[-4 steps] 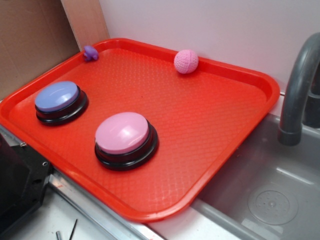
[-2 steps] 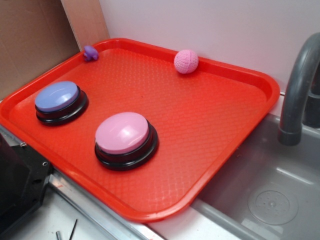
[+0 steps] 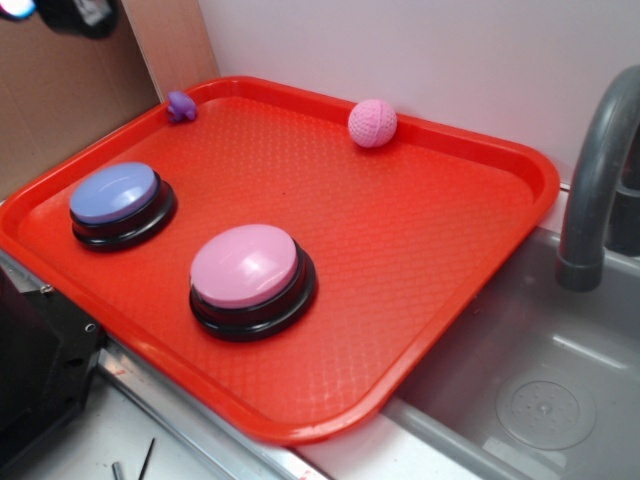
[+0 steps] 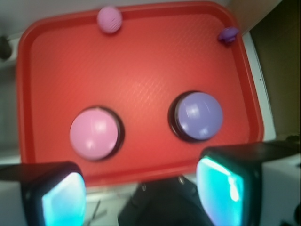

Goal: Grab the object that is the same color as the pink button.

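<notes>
A small pink ribbed ball (image 3: 372,123) rests against the far rim of the red tray (image 3: 470,250); the wrist view has the ball (image 4: 109,19) at the top. The pink button (image 3: 246,266) (image 4: 94,133) stands on its black base near the tray's front. My gripper (image 4: 141,197) hangs high above the tray's near edge, open, its two teal-padded fingers wide apart with nothing between them. In the exterior view only a dark piece of the gripper (image 3: 60,12) shows at the top left corner. The ball lies far from it.
A lavender-blue button (image 3: 115,196) (image 4: 197,115) sits at the tray's left. A tiny purple figure (image 3: 181,106) (image 4: 228,34) lies in the far left corner. A grey sink (image 3: 540,390) with a faucet (image 3: 595,190) is to the right. A black block (image 3: 35,370) stands at front left; cardboard (image 3: 60,90) at the back left.
The gripper has come into the exterior view at the top left corner, where nothing showed before. The ball, buttons and figure have not moved.
</notes>
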`<state>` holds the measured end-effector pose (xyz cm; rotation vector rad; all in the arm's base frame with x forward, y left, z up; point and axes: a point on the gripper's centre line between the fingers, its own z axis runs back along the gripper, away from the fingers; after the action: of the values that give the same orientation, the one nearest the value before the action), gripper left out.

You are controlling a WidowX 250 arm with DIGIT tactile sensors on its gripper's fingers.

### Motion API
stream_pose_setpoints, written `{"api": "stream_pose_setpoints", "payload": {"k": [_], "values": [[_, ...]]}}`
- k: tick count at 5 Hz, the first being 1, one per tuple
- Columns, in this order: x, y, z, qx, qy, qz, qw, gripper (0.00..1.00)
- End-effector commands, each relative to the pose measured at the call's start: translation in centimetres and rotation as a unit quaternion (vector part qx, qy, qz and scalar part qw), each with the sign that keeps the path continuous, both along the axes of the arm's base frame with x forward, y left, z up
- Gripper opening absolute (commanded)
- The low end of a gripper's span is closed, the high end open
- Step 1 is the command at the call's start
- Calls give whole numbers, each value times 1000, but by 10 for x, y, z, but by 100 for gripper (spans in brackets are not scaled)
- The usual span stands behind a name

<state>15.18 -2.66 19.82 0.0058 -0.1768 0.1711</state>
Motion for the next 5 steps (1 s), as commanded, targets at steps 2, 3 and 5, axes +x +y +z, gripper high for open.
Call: {"api": "stream_pose_setpoints", "payload": {"k": [2,3,5], "values": [[78,8,-57,36,-91,6,995,100],[110,9,-78,43,-100,15,994,100],[162,6,-113,44,-97,22,994,100]]}}
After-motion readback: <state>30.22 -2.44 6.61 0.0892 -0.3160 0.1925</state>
